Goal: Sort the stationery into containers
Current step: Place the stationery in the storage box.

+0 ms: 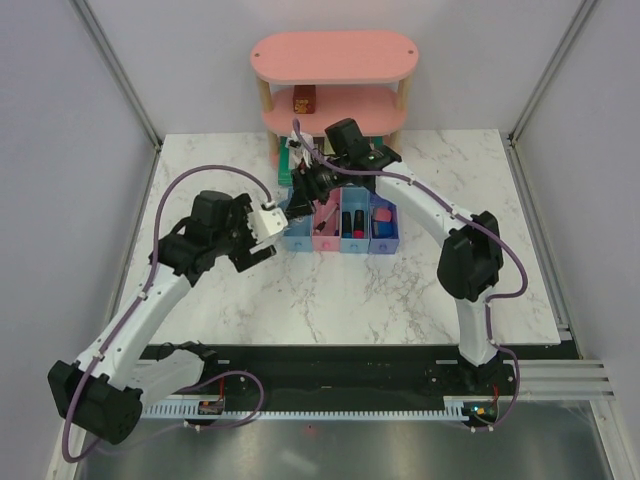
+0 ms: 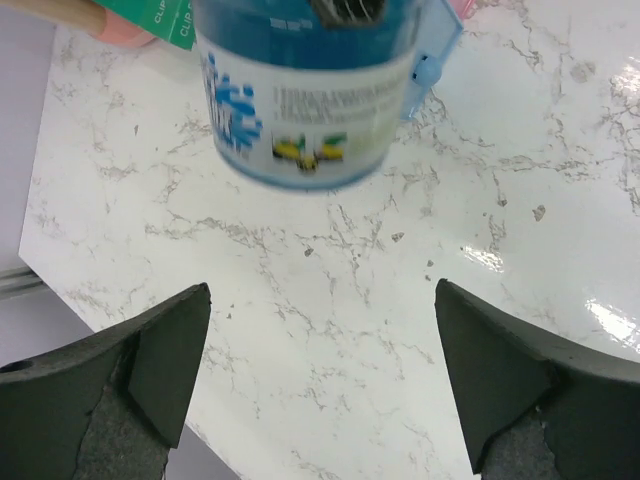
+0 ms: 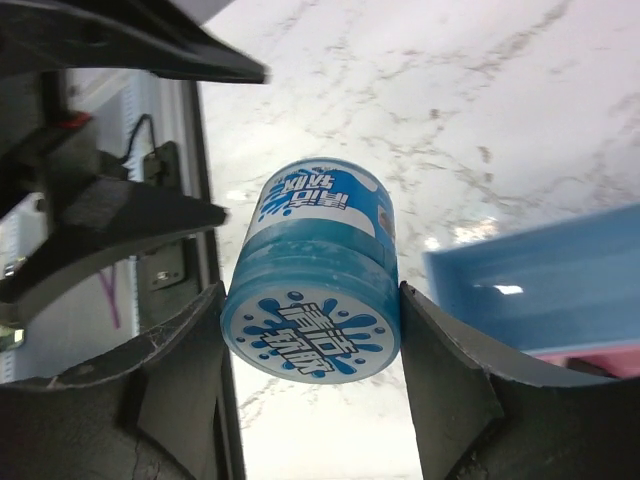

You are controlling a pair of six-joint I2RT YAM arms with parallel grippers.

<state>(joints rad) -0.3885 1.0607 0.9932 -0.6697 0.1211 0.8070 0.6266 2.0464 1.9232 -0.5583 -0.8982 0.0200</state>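
My right gripper is shut on the round blue patterned jar, its fingers pressing both sides, and holds it above the marble table. In the top view the right gripper hangs over the left end of the row of containers. My left gripper is open and empty just left of that spot. In the left wrist view its fingers are spread wide over bare marble, with the jar hanging ahead. A pink highlighter, a black-and-blue highlighter and a pink eraser lie in the trays.
The pink oval shelf stands at the back with a brown box on its lower level. Green books lean just behind the trays. A light-blue tray corner shows beside the jar. The left arm's fingers are close to the jar.
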